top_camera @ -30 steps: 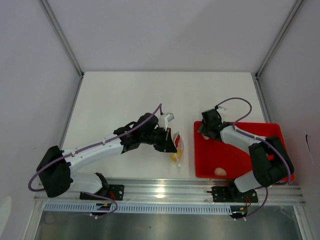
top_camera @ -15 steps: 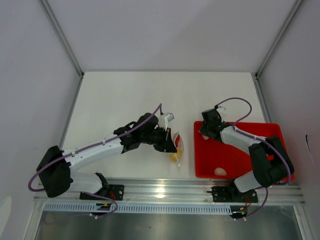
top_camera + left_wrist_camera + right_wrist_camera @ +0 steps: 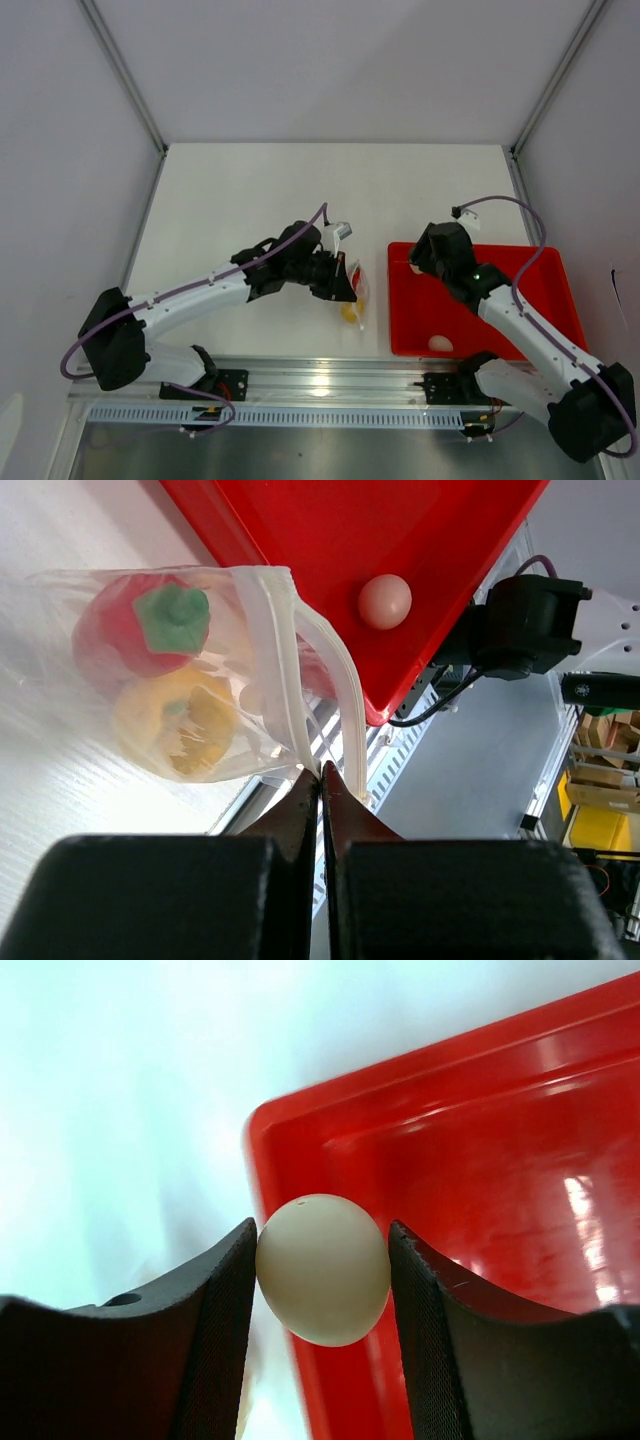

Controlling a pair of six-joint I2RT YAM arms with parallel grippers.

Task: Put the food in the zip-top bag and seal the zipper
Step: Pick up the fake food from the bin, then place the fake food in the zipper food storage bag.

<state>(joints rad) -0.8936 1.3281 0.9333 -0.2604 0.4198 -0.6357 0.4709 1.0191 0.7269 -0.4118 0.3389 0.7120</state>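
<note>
Pinkish-brown, the loose egg (image 3: 440, 343) lies nearest the arm bases, at about 7 o'clock on the floor of the red tray (image 3: 420, 315); it is not yet bagged. Just beyond, at 9 o'clock from the tray and close beside its left wall, the zip-top bag (image 3: 352, 292) rests on the white table (image 3: 250, 190). Through its clear plastic the left wrist view shows a yellow piece (image 3: 185, 715) and a red piece with a green top (image 3: 145, 625) already inside. The zipper (image 3: 285, 670) is unsealed: its two lips stand apart, the mouth gaping toward the tray.

The left gripper (image 3: 322, 780) is pinched tight on the mouth's edge, holding one lip. Its arm stretches low from the table's 8 o'clock corner, wrist pointing toward 3 o'clock. Farthest, at the tray's 10 o'clock corner, the right gripper (image 3: 415, 265) is clamped on the held egg (image 3: 323, 1268), both fingers touching its sides, over the corner rim. That arm bends at the elbow, reaching from 5 o'clock toward 10 o'clock.

By my reading the job is roughly half done: two eggs to go in, then the strip to press closed.
</note>
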